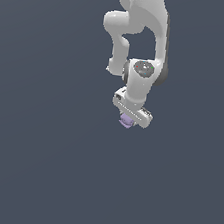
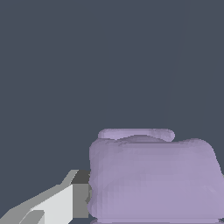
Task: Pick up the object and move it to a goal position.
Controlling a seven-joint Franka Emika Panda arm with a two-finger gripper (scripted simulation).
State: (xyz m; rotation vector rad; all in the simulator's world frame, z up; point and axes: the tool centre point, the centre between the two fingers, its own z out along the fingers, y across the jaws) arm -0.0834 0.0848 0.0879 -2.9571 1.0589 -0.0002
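Just above the middle of the exterior view the white arm reaches down from the top edge, and its pincer sits right over the object, a small lavender lump of which only a sliver peeks out under the pincer's white bar. That straight-down pose looks chosen so the fingers can come either side of the lump from above.

In the wrist view the object fills the lower right of the frame, ridged and lumpy, with one finger pressed against its flank at the lower left. The other finger is out of sight beyond the frame, so I can't be sure the pincer is truly clamped on it; one side touches, and that is as much as shows.

Whether the lump rests on the grey surface or is lifted off it I cannot tell. No goal marker is visible.
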